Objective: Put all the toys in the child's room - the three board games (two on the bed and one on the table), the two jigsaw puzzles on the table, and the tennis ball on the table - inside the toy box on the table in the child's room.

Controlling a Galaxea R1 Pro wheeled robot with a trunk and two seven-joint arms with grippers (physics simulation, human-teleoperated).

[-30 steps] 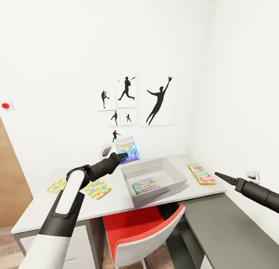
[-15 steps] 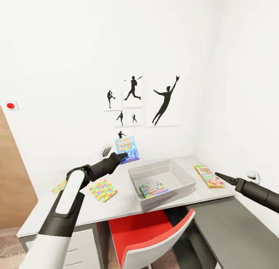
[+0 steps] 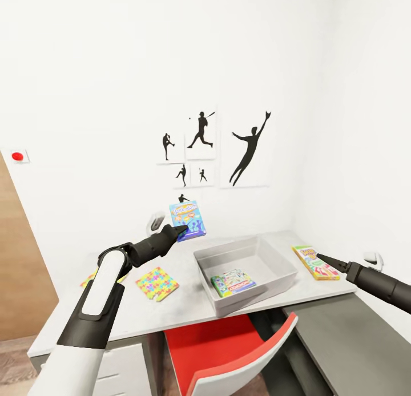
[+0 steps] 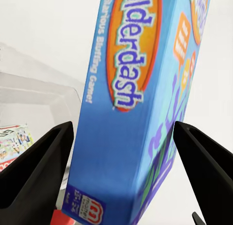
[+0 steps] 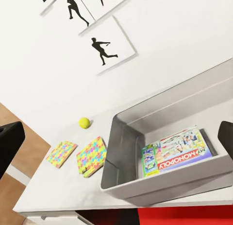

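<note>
Grippers up: left gripper [image 3: 181,229] clamps the blue board game [image 3: 188,219] above the counter [image 3: 171,310], right gripper [image 3: 321,257] looks wide open, empty. Beyond, Monopoly box [image 3: 233,283] lies inside the toy box [image 3: 268,290]; jigsaw puzzles [image 3: 157,283] beside it; yellow-green-red game [image 3: 315,262] farther right.

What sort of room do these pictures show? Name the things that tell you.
Most likely a child's bedroom or playroom. A grey toy box on the desk holds a Monopoly game, a bright jigsaw puzzle lies beside it, and baseball-player silhouettes decorate the wall.
</note>
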